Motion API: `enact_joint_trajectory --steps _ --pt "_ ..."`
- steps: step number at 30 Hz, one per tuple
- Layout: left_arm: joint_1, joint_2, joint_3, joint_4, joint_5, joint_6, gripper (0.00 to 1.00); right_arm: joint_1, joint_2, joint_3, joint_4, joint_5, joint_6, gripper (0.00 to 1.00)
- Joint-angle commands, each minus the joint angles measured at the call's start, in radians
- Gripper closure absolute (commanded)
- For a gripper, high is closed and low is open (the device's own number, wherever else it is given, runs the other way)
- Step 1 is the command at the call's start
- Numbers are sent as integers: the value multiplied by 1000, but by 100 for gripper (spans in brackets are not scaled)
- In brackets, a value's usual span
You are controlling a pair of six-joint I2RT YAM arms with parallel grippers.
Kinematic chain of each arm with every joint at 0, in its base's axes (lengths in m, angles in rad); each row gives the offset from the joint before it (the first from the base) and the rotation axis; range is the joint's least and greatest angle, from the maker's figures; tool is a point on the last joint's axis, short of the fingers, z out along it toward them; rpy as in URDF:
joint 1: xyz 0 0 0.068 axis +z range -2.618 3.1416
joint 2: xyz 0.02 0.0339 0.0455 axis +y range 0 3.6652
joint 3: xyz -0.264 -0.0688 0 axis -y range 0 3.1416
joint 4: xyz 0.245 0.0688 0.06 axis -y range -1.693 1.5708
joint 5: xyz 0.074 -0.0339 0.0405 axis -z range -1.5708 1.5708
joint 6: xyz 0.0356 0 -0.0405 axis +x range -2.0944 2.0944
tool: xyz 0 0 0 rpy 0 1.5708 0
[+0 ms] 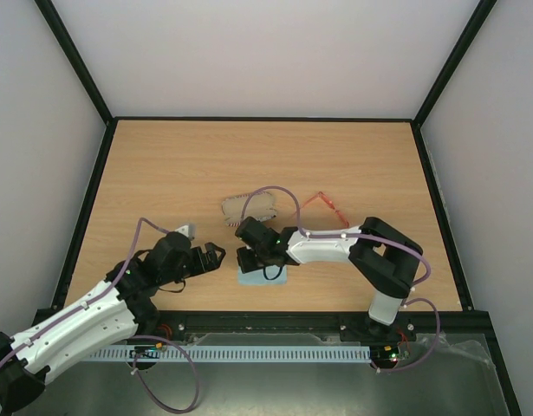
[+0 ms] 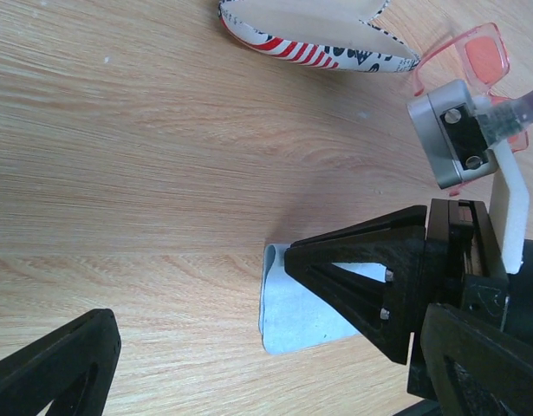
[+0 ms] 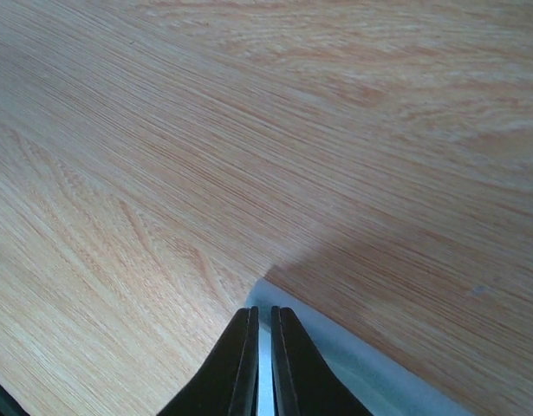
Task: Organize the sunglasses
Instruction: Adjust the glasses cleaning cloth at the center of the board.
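R gripper (image 3: 264, 310) pinching blue cloth (image 3: 353, 381) edge, sunglasses (image 1: 325, 204) apart – farther back, to its right, near case (image 1: 249, 206), L gripper (image 1: 212, 256) spread

Matt wood-grain table (image 1: 162, 173), translucent red plastic sunglasses (image 2: 484, 54), soft blue cloth (image 2: 292, 316), black plastic right claw (image 3: 264, 314)

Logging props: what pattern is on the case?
American-flag print on the case, clearest in left wrist view.
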Motion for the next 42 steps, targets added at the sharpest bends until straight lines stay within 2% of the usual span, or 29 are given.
enact_joint_trajectory --steps 1,11,18,24,34,37,42 --pt "5 4 -15 -8 8 -6 2 -1 -39 -21 -12 15 -6 93" --pt "5 53 -15 5 21 13 1 -22 -143 -125 -61 87 -3 91" --pt "5 128 -23 47 52 24 1 -84 -158 -212 -31 75 6 91" --pt "3 202 -19 77 66 37 1 -96 -232 -216 -47 74 -8 90" --pt "-48 303 -22 141 51 24 1 -97 -355 -231 -175 130 0 86" --pt "-75 361 -2 158 44 26 1 -96 -418 -260 -228 164 29 79" --pt "-115 441 29 164 14 29 3 -95 -496 -292 -328 184 94 75"
